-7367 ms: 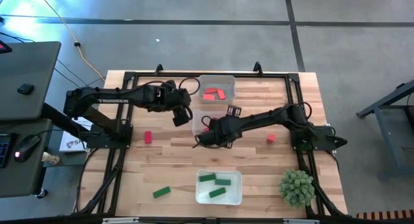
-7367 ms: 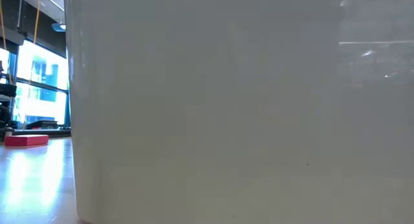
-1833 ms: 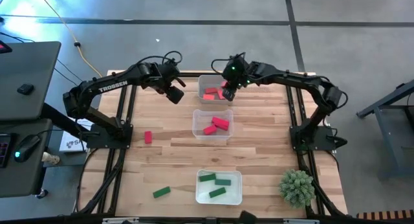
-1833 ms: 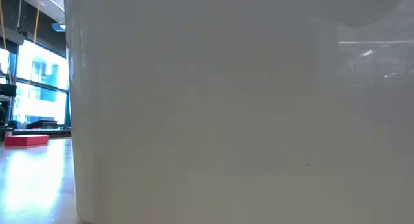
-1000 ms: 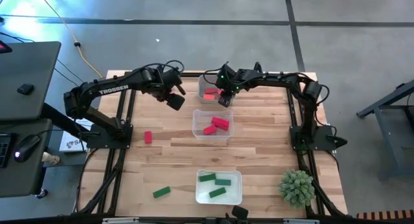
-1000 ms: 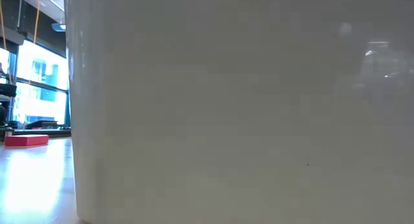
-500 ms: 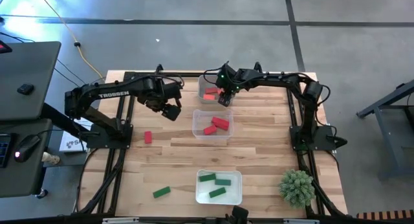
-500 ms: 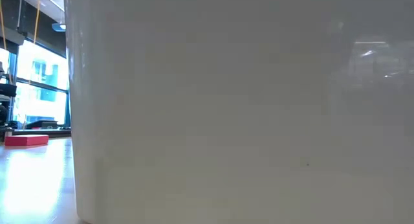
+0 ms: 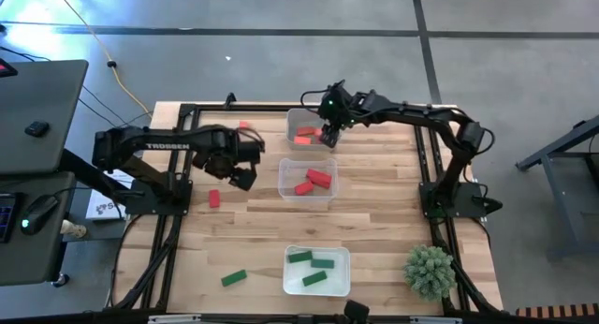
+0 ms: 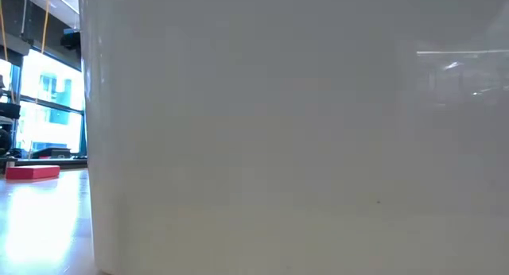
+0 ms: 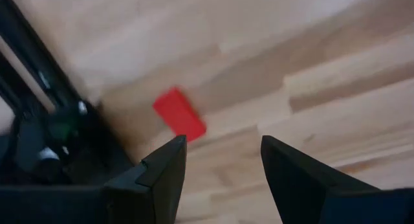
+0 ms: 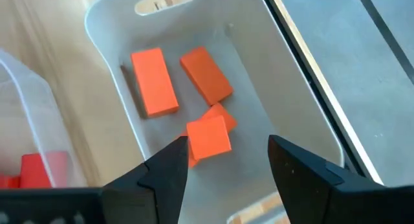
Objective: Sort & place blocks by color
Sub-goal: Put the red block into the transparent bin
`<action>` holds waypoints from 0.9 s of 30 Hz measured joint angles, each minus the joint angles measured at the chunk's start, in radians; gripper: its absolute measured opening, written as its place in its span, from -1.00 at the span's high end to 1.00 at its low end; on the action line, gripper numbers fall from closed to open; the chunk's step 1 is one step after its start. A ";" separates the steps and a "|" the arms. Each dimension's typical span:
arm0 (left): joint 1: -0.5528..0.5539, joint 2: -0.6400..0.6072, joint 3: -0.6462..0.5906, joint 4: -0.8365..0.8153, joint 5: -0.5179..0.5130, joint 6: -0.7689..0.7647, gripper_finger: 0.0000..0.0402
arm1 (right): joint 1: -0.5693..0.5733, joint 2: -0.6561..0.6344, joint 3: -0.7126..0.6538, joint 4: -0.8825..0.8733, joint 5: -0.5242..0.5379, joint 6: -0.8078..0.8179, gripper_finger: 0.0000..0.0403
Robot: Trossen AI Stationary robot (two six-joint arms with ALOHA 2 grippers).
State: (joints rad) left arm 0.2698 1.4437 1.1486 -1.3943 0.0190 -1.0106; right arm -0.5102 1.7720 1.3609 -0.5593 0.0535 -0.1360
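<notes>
High view, so the right end effector hangs over the far tray at about 12 o'clock on the bench, fingers spread and holding nothing. Its wrist cam looks right down into that tray and there are orange blocks lying in it: two bars side by side and a cube-ish one stacked on another just beside them, all loose between the open fingers. Left end effector is out at roughly 9 o'clock, well above the wood, also released, nothing in it. Its wrist cam shows a red block flat on the bench just past the fingertips, not touching them. From above that red block sits just beside the left end effector, toward the near edge. Middle tray has the deep red blocks, dead center. Near tray at 6 o'clock holds three green blocks, and one green bar is loose on the bench at about 7 o'clock. One small orange block sits near the far edge at about 11 o'clock. Plant ball is at 5 o'clock. Low view is mostly blocked by a white wall, with a red block at its edge.
</notes>
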 joint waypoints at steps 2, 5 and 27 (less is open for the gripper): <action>-0.025 0.001 -0.037 0.004 0.015 -0.034 0.06 | 0.000 -0.015 0.000 -0.024 0.001 0.004 0.00; -0.065 0.001 -0.087 0.007 0.021 -0.088 0.06 | 0.002 -0.033 0.000 -0.051 0.000 0.026 0.00; -0.231 0.001 -0.325 0.182 -0.017 -0.472 0.06 | 0.146 -0.040 0.000 -0.231 -0.005 0.095 0.00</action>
State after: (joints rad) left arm 0.0387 1.4448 0.8238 -1.2124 0.0017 -1.4823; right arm -0.3642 1.7321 1.3613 -0.7898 0.0486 -0.0414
